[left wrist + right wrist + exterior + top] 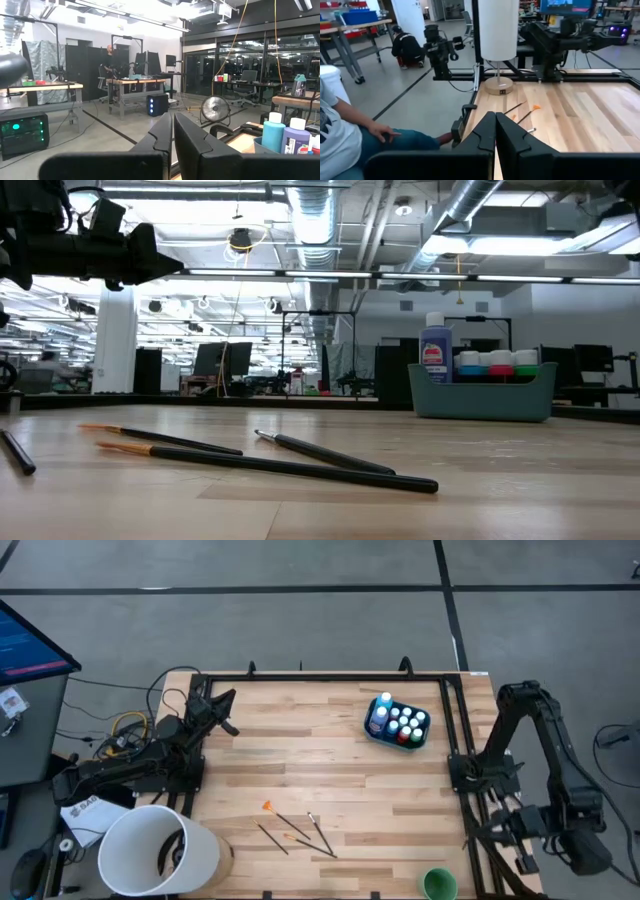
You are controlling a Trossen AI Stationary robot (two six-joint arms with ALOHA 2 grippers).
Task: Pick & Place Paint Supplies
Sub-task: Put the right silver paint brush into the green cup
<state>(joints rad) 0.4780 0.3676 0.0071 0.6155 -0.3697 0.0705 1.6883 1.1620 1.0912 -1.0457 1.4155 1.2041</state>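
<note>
The left gripper sits parked at the table's far left corner with its fingers pressed together on nothing; the right gripper is folded back off the table's right edge, fingers likewise closed and empty.

The loose paint supplies are the brushes, about 4 thin sticks lying flat and fanned out on the near-middle of the table, some crossing or touching at their ends. In the low view the longest brush has a dark handle and a pale orange tip. These look light, stiff and narrow, with little height above the wood, so a pinch will likely have to come straight down across the handle near its middle, away from where another brush crosses; a round, smooth handle could roll or slip out of the fingers.

The paint bottles, white-capped, already stand packed in the teal tub at the far right of the table, with 2 taller blue bottles at one end. They look small, rigid and easy to tip.

A white-shaded lamp stands at the near left corner, and a green cup at the near right edge.
</note>
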